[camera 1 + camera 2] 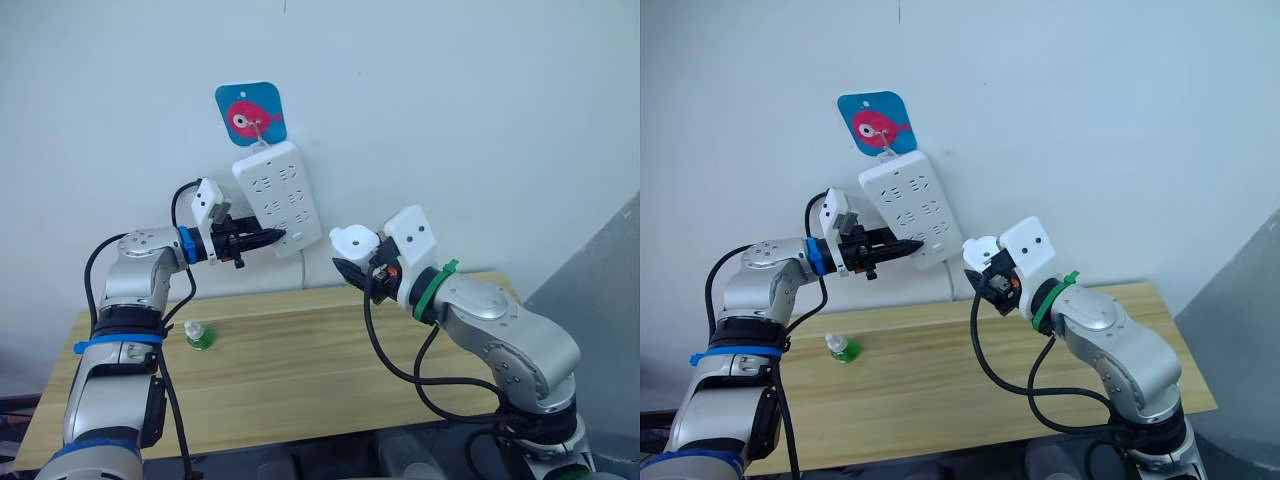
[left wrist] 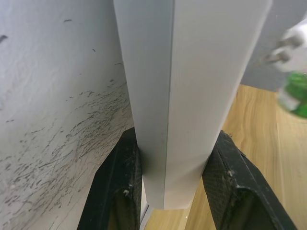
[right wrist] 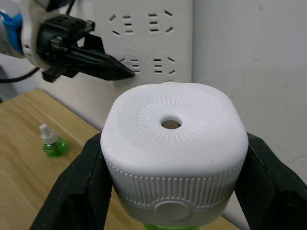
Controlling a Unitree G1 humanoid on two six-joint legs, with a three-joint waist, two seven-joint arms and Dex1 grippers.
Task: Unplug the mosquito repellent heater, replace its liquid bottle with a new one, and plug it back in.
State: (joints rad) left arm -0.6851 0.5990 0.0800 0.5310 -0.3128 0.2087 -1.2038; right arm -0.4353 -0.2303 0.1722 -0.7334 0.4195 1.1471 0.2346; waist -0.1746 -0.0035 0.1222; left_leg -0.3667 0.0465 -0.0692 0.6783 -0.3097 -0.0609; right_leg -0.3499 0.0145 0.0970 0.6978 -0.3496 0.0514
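- The light wooden table point(image 1: 300, 370) stands against the pale wall, below the tall white multi-socket power strip point(image 1: 278, 198), which is the landmark here. It carries little and serves as a set-down place for the bottles.
- The power strip hangs tilted on the wall from a hook on a blue square sticker with a pink fish point(image 1: 251, 112). Hanging loose like this, it would likely swing under a push, which I judge is why one arm steadies it.
- The left gripper point(image 1: 268, 238) reaches in from the strip's left side. Its black fingers point(image 2: 120, 187) are spread just wide enough to clamp the strip's lower edge, pressing on either face of the white body, as the left wrist view shows.
- The right gripper point(image 1: 355, 268) hovers below and to the right of the strip, apart from it. Its fingers pinch the small white rounded mosquito repellent heater point(image 3: 173, 143) by its sides, vent hole facing the wrist camera; a sliver of green shows at its base, so a bottle seems fitted.
- The heater is thus out of the socket and held in the air near the strip; unplugging looks like the step just done.
- A small green liquid bottle with a white cap point(image 1: 199, 335) stands upright on the table, well below the strip to its left, touched by nothing.
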